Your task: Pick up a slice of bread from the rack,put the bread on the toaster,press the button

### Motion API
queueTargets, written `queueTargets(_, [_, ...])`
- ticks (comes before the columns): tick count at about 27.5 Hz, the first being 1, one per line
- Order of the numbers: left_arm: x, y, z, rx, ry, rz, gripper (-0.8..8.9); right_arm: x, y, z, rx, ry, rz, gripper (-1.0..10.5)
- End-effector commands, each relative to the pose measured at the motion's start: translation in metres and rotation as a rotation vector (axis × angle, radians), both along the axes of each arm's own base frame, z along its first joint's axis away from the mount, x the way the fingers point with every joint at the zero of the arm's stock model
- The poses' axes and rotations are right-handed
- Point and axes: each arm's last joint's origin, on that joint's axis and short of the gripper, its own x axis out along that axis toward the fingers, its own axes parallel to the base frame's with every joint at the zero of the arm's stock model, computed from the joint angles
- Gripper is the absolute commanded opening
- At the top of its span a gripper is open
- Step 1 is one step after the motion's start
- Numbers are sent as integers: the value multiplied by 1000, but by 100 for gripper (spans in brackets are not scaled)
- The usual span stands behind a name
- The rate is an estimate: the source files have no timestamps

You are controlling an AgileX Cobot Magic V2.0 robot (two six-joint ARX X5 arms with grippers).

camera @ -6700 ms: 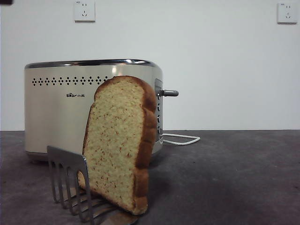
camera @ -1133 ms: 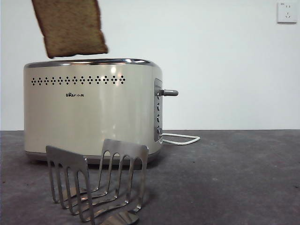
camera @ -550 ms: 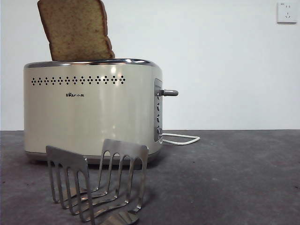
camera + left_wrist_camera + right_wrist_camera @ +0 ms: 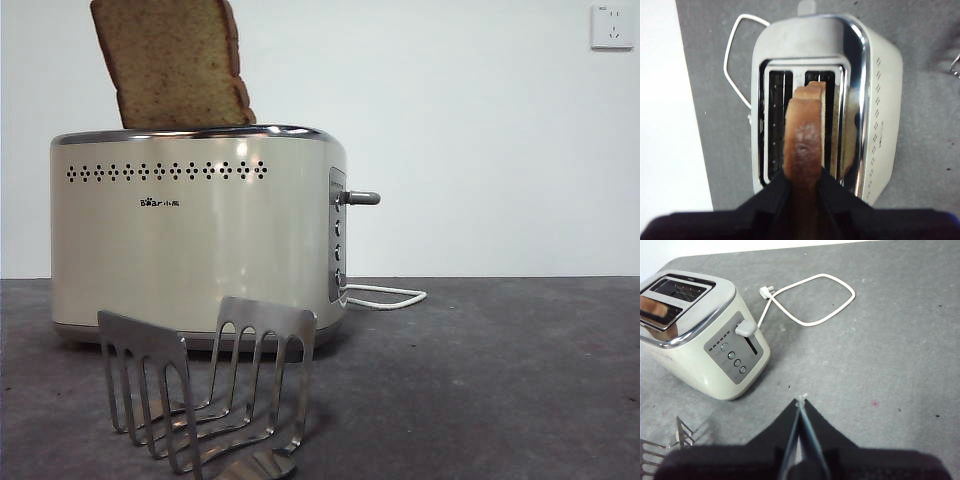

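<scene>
The slice of bread hangs tilted over the cream toaster, its lower edge behind the chrome top rim. In the left wrist view my left gripper is shut on the bread's brown crust, and the slice's far end sits at the slot nearer the dotted side. The left gripper is above the front view's edge. The silver rack stands empty in front of the toaster. The grey lever knob sticks out of the end panel, up; it also shows in the right wrist view. My right gripper is shut and empty, off the toaster's panel end.
A white power cord loops on the grey table behind the toaster's panel end, also seen in the front view. A wall socket is at the upper right. The rack's corner shows beside the right gripper.
The rack held the bread 6.4 s ago and now stands empty. Over the last second the slice moved slightly right, and its lower edge is still behind the toaster's rim.
</scene>
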Motion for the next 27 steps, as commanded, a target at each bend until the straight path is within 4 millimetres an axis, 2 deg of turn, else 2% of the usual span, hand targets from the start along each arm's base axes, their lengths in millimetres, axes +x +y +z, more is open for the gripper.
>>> queueTargets(1, [4, -5, -4, 12, 11, -16, -9, 0, 0, 2, -2, -14, 6, -3])
queueTargets(19, [35, -24, -35, 106, 81, 13, -9, -2, 0, -1, -1, 21, 7, -3])
queueTargets(27, [59, -39, -63, 142, 146, 18, -9, -3, 0, -3, -1, 42, 7, -3])
